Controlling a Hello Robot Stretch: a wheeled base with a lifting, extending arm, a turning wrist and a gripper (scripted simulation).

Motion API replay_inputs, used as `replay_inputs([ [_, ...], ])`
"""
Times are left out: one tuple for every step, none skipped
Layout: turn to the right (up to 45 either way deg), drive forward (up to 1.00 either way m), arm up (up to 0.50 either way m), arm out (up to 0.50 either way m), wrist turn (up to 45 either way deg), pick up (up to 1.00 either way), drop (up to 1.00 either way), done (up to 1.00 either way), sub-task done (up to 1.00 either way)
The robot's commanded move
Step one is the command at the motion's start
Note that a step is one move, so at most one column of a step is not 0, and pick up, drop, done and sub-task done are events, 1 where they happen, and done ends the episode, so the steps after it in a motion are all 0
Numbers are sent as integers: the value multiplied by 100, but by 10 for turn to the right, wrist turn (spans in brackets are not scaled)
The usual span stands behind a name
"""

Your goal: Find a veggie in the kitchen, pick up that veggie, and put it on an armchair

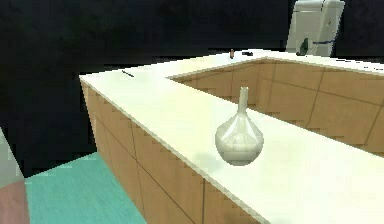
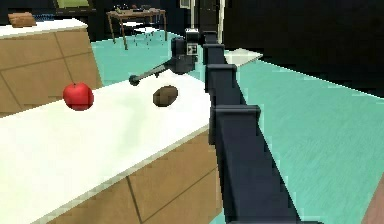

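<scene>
A brown oval lump shaped like a potato (image 2: 165, 96) lies on the white countertop (image 2: 70, 150) in the arm side view. Further left on the same top sits a round red thing (image 2: 78, 96), which could be a tomato or an apple. The dark arm (image 2: 240, 130) rises from the bottom edge and reaches over the counter. Its gripper (image 2: 140, 79) points left just above and beyond the brown lump. I cannot tell whether the gripper holds anything or touches the lump.
In the forward view an L-shaped counter (image 1: 150, 95) with wood-panel sides carries a pale round vase (image 1: 240, 135) and a white appliance (image 1: 315, 25) at the far right. Teal floor (image 2: 320, 110) lies open at the arm side view's right. A dark table (image 2: 135, 18) stands far back.
</scene>
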Motion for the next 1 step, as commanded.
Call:
replay_inputs([
  [0, 0, 0, 0, 150, 0, 0, 0, 0],
])
